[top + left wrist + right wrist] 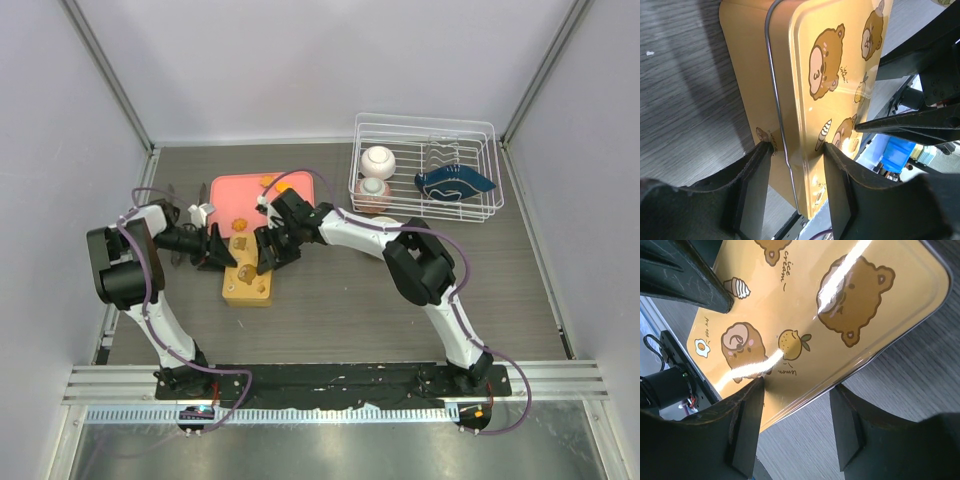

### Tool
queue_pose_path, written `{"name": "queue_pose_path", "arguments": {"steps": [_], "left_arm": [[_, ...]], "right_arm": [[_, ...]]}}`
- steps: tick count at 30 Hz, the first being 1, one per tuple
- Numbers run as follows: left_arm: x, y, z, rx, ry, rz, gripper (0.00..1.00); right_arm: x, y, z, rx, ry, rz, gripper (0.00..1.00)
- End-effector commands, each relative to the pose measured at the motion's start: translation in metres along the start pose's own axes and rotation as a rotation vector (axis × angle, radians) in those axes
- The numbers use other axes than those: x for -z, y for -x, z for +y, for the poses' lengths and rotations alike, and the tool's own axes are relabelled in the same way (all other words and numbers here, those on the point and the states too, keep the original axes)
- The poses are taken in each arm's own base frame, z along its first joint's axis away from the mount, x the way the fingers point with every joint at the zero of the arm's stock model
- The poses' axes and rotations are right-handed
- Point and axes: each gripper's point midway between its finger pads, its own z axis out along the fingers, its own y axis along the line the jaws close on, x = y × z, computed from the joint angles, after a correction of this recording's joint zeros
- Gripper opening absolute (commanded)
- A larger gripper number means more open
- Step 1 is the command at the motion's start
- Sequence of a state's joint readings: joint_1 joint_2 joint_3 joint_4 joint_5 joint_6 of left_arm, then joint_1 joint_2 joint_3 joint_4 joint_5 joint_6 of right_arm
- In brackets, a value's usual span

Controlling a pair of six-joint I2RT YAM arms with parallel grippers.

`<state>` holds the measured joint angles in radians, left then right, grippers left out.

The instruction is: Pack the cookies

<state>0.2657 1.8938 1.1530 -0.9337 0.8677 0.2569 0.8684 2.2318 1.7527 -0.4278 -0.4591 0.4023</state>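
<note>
A yellow tin [248, 282] printed with bears lies on the table with its lid on; it also shows in the left wrist view [830, 75] and the right wrist view [840, 305]. My left gripper [222, 250] [796, 147] is at the middle of its left long edge, one finger on the side wall and one on the lid. My right gripper [268, 250] [799, 385] clasps the lid's far right edge, one finger on top and one against the rim. Three orange cookies [266, 180] [240, 222] lie on the pink tray [300, 195] behind the tin.
A white wire dish rack [425, 122] stands at the back right, holding a white cup [378, 160] and a dark blue piece [455, 183]. Grey walls close in the table on three sides.
</note>
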Motion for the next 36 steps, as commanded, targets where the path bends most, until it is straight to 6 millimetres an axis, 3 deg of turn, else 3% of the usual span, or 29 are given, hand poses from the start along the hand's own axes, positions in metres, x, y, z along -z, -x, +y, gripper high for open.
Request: {"name": "queue_pose_path", "arguments": {"steps": [1, 11, 19, 26, 36], "left_arm": [[-0.010, 0.004, 0.012, -0.095, 0.066, -0.006, 0.50], [-0.008, 0.006, 0.007, -0.096, 0.062, -0.023, 0.51], [-0.011, 0.005, 0.008, -0.080, 0.054, -0.012, 0.51], [-0.023, 0.005, 0.013, -0.030, -0.005, 0.016, 0.40], [-0.030, 0.011, 0.021, 0.028, -0.003, -0.006, 0.14]], "right_arm": [[0.030, 0.024, 0.065, 0.130, 0.139, -0.101, 0.57], [0.034, 0.007, 0.058, 0.110, 0.129, -0.083, 0.59], [0.032, 0.004, 0.055, 0.108, 0.125, -0.077, 0.59], [0.030, 0.006, 0.056, 0.106, 0.131, -0.079, 0.59], [0.029, 0.005, 0.055, 0.104, 0.128, -0.079, 0.59]]}}
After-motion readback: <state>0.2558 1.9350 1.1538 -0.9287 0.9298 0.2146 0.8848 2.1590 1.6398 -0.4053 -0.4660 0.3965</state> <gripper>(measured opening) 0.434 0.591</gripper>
